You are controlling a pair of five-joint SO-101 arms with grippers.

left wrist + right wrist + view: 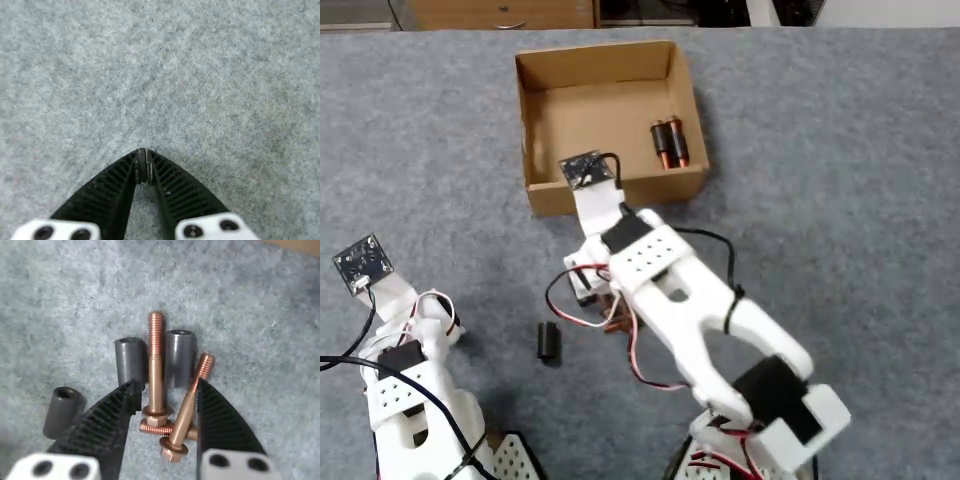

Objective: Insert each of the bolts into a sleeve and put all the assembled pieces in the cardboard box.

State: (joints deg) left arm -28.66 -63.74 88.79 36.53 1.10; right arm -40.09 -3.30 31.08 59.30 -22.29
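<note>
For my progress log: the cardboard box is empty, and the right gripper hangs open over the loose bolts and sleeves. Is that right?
No: the cardboard box is not empty. The high view shows two assembled pieces lying side by side in it. The rest holds: the right gripper hangs open over the loose bolts and sleeves.

Near-left: left arm point(410, 385) tucked by its base, left gripper point(142, 167) pressed closed, fingertips touching, pointed down. Centre: right arm point(700, 320) stretched forward, wrist bent down, right gripper point(167, 390) low, fingers spread apart.
</note>
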